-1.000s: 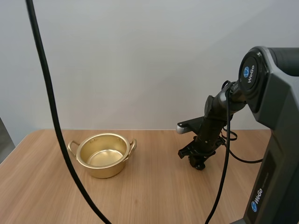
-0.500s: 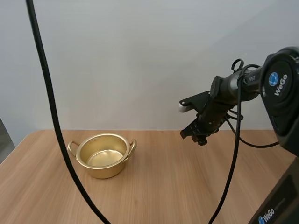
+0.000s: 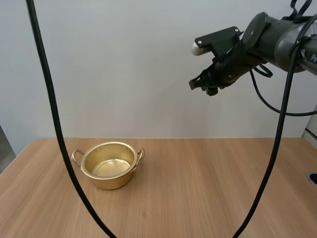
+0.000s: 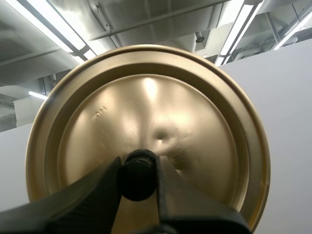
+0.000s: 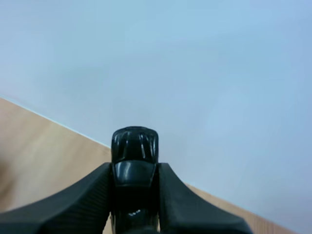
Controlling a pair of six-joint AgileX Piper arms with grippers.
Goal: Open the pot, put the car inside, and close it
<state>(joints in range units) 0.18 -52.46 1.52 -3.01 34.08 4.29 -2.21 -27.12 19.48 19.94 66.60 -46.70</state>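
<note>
**Lid off, car in the right jaws, pot sitting open**

Right jaws are pinching the black toy car (image 5: pixel 135 161). 1 finger (image 5: pixel 83 195) is pressing on each side, and 1 end of the car is sticking out past the tips. In the high view the right arm (image 3: pixel 270 37) is holding those jaws high over the table (image 3: pixel 198 198), well apart from the wood.

The gold pot (image 3: pixel 109 166) is sitting upright on the table, well below the right jaws and off toward the left-arm side. Its 2 handles are pointing out sideways. Its mouth is standing open and the bare gold bottom is showing.

Left jaws are pinching the black knob (image 4: pixel 138 174) of the gold lid (image 4: pixel 146 97), with 1 finger (image 4: pixel 92 195) bearing on each side of it. The lid's disc is spreading out beyond and around the tips, with its knob side facing back toward the wrist. The lid is touching only the jaws. I cannot tell how the left jaws are sitting relative to the pot.
</note>
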